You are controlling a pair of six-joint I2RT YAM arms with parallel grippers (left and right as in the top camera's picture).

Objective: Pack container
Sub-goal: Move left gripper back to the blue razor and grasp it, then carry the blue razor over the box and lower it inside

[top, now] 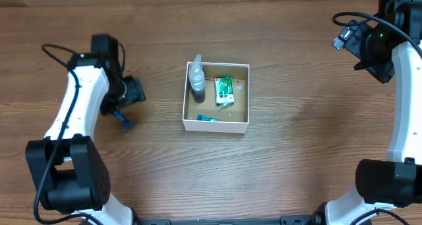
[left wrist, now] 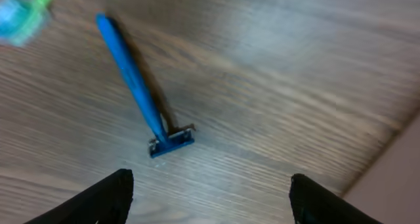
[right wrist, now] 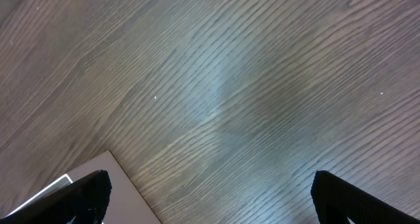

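The container (top: 215,125) sits mid-table holding a grey bottle (top: 197,80) and a green packet (top: 224,90) (partly packed, I judge). A blue razor (left wrist: 141,96) lies outside on the wood below the left gripper (left wrist: 210,188), spread and empty; the right gripper (right wrist: 210,194) gapes too.

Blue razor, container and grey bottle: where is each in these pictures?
blue razor (left wrist: 136,86): left wrist view, middle of its handle.
container (top: 216,125): overhead view, its near white wall.
grey bottle (top: 196,76): overhead view, its body.
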